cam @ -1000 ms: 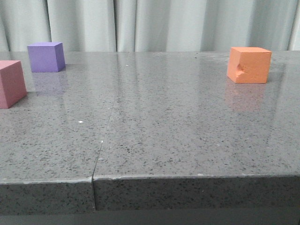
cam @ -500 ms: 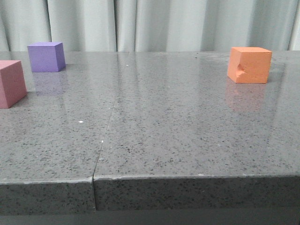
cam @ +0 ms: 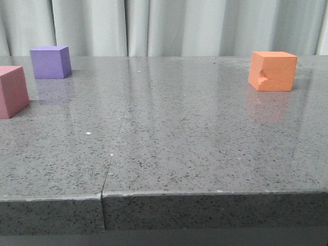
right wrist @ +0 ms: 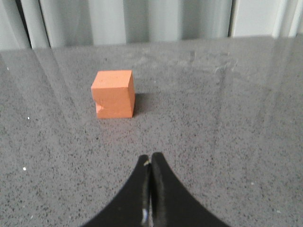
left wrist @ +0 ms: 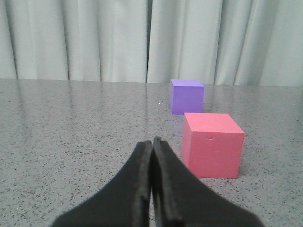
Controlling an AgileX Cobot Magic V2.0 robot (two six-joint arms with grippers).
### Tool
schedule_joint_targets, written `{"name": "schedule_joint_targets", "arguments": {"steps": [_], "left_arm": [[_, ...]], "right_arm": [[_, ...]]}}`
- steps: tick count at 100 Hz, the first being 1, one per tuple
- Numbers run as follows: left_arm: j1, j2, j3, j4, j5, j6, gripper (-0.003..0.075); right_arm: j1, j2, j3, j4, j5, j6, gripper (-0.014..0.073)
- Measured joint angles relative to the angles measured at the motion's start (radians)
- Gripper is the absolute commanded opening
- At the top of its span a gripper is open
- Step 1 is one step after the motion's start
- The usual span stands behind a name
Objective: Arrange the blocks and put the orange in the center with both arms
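While both arms idle, I see nothing arranged: left gripper [left wrist: 151, 142] and right gripper [right wrist: 151, 158] pinched closed, empty. Orange cube [cam: 272, 70] upper right; purple cube [cam: 50, 62], pink-red cube [cam: 12, 91] far left. All moves remain.

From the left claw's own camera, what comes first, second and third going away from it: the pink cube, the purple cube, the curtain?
Measured from the left gripper, which is shut:
1. Pink cube: closest, just ahead of the fingertips and off to one side.
2. Purple cube: behind the pink one, farther back on the table.
3. Curtain: farthest, beyond the table's far edge.
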Motion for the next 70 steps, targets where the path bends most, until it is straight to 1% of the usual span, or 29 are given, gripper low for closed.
{"name": "schedule_joint_targets", "arguments": {"steps": [8, 31, 37, 41, 49, 56, 62, 63, 65, 68, 70], "left_arm": [[0.000, 0.000, 0.000, 0.000, 0.000, 0.000, -0.0020], [0.000, 0.000, 0.000, 0.000, 0.000, 0.000, -0.0020], [0.000, 0.000, 0.000, 0.000, 0.000, 0.000, -0.0020], [0.000, 0.000, 0.000, 0.000, 0.000, 0.000, -0.0020], [0.000, 0.000, 0.000, 0.000, 0.000, 0.000, -0.0020], [0.000, 0.000, 0.000, 0.000, 0.000, 0.000, -0.0020], [0.000, 0.000, 0.000, 0.000, 0.000, 0.000, -0.0020], [0.000, 0.000, 0.000, 0.000, 0.000, 0.000, -0.0020], [0.000, 0.000, 0.000, 0.000, 0.000, 0.000, -0.0020], [0.000, 0.000, 0.000, 0.000, 0.000, 0.000, -0.0020], [0.000, 0.000, 0.000, 0.000, 0.000, 0.000, -0.0020]], "right_arm": [[0.000, 0.065, -0.056, 0.000, 0.050, 0.000, -0.0067], [0.000, 0.270, -0.217, 0.000, 0.125, 0.000, -0.0065], [0.000, 0.331, -0.261, 0.000, 0.154, 0.000, -0.0050], [0.000, 0.364, -0.292, 0.000, 0.177, 0.000, -0.0019], [0.000, 0.440, -0.346, 0.006, 0.218, 0.000, 0.0074], [0.000, 0.499, -0.392, 0.017, 0.252, 0.000, 0.0198], [0.000, 0.542, -0.429, 0.027, 0.275, 0.000, 0.0339], [0.000, 0.552, -0.434, 0.029, 0.277, 0.000, 0.0373], [0.000, 0.566, -0.447, 0.036, 0.284, 0.000, 0.0408], [0.000, 0.586, -0.464, 0.040, 0.296, 0.000, 0.0491], [0.000, 0.599, -0.477, 0.046, 0.300, 0.000, 0.0523]]}}
